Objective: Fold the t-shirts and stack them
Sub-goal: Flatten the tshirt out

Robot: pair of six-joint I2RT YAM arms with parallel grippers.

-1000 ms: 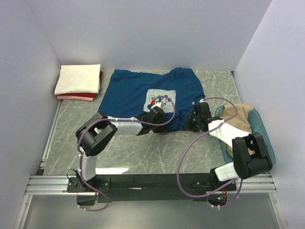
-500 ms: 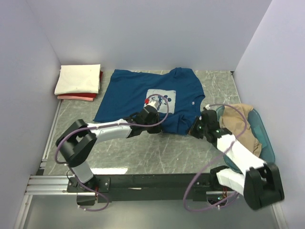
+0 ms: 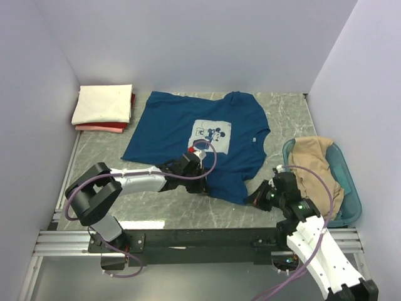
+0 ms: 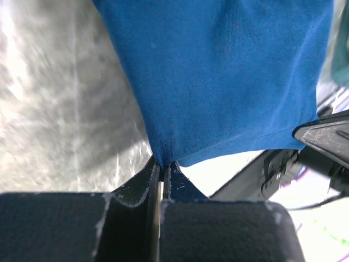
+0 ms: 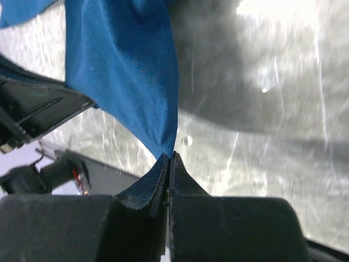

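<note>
A dark blue t-shirt (image 3: 207,128) with a pale cartoon print lies spread on the marble table, collar toward the right. My left gripper (image 3: 202,177) is shut on its near sleeve, and the left wrist view shows blue cloth (image 4: 218,71) pinched at the tips of that gripper (image 4: 162,164). My right gripper (image 3: 252,199) is shut on the sleeve's near right corner. In the right wrist view the cloth (image 5: 125,65) runs up from the closed tips of the right gripper (image 5: 170,156). A folded cream t-shirt (image 3: 103,103) lies on a red/pink one (image 3: 103,128) at the back left.
A teal plastic tub (image 3: 352,191) at the right edge holds a crumpled tan t-shirt (image 3: 316,164). Pale walls close in the table on the left, back and right. The arms' black base rail (image 3: 200,238) runs along the near edge.
The right gripper closed on the shirt's near right corner and drew back toward the near edge. The left gripper also moved nearer, pulling the sleeve with it.
</note>
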